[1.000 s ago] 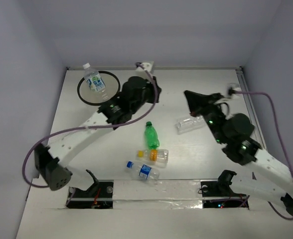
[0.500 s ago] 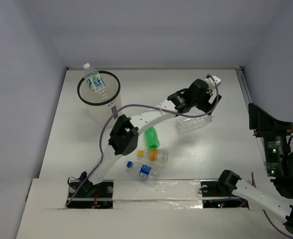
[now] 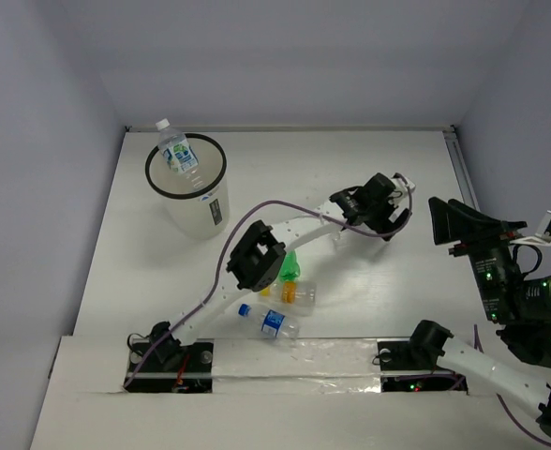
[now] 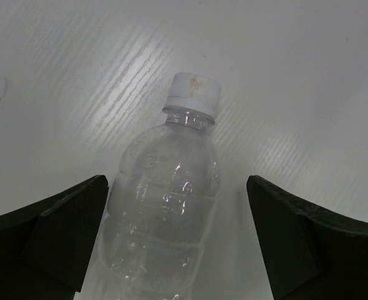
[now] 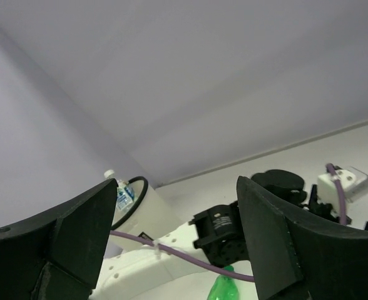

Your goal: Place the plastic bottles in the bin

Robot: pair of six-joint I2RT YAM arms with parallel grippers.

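Note:
A plain clear bottle (image 4: 165,212) with a white cap (image 4: 193,94) lies on the table. My left gripper (image 4: 176,187) hangs open over it, one finger on each side, the bottle closer to the left finger. In the top view that gripper (image 3: 377,208) hides the bottle. The white bin (image 3: 193,202) stands at the back left with a blue-label bottle (image 3: 178,153) sticking out of it. A green bottle (image 3: 289,266), an orange-label bottle (image 3: 296,293) and another blue-label bottle (image 3: 269,322) lie mid-table. My right gripper (image 3: 437,223) is raised at the right, open and empty.
The left arm's elbow (image 3: 257,255) sits over the green bottle's upper part, its purple cable (image 3: 257,211) arching above. The right wrist view looks across at the bin (image 5: 148,209), the left arm (image 5: 221,234) and the back wall. Walls close in the table on three sides.
My left arm swung from beside the bin across to the clear bottle and opened. My right gripper left that bottle, drew back to the right and opened.

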